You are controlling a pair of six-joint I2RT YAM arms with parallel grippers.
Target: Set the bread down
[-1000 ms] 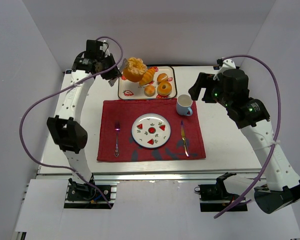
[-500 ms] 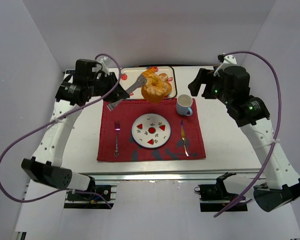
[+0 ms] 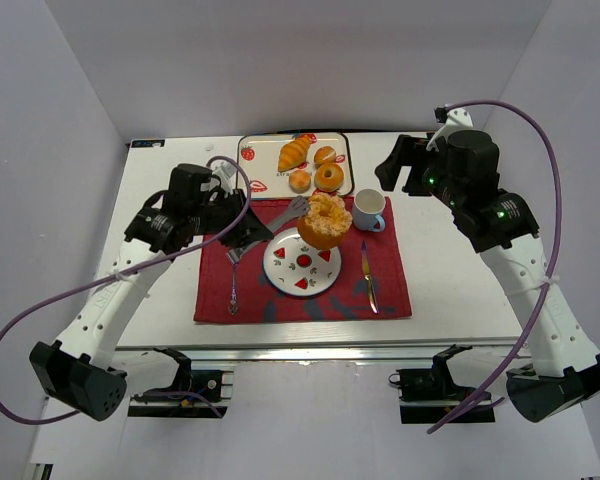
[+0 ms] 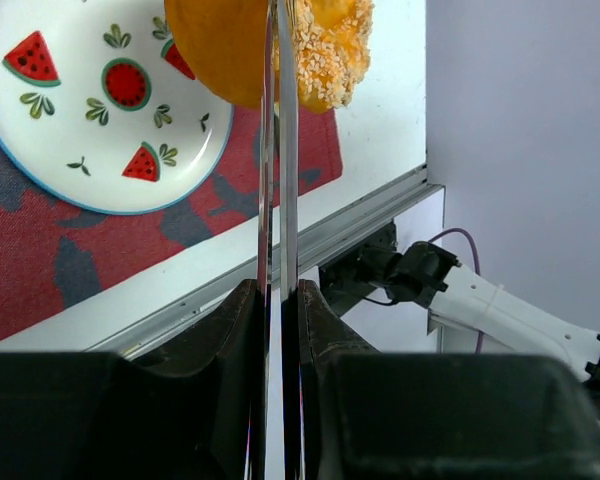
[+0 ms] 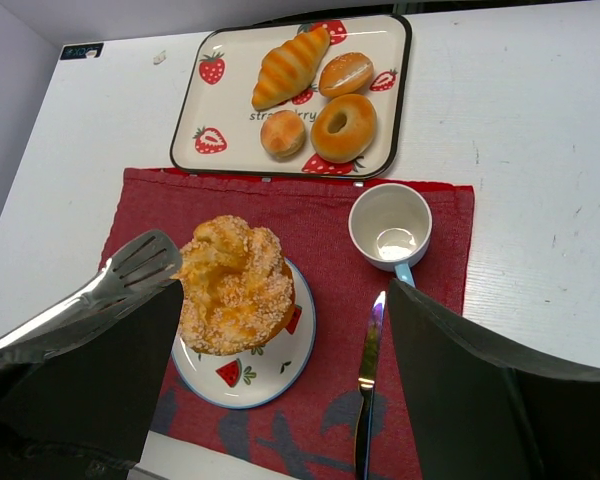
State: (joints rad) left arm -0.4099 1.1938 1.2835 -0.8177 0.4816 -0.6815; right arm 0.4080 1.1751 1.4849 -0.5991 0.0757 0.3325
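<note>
Left end effector (image 3: 240, 234) clamped shut on metal tongs (image 3: 285, 213), which pinch the ring loaf (image 3: 326, 220) over the plate's (image 3: 280, 268) far side; contact unclear. Cup (image 3: 368, 210) just beside the loaf. Right end effector (image 3: 400, 175) jaws apart, empty, far right of desk. Red placemat (image 3: 220, 300) carries 1 plate, 1 fork (image 3: 234, 280), 1 knife (image 3: 367, 277), 1 cup. Tray (image 5: 185, 130), far edge, holds 4 pieces: croissant (image 5: 290, 67), donut (image 5: 342, 127), small round bun (image 5: 282, 133), oval roll (image 5: 345, 73).

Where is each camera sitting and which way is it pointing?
Top external: above and behind the arms, looking down at the table; both arms, left gripper and right gripper show.
Left wrist: on the left arm, looking along the tongs to the bread over the plate; its shut gripper below.
Right wrist: on the right arm, looking down at tray and cup; its open gripper frames the view.
Shared: all show bread and plate.
</note>
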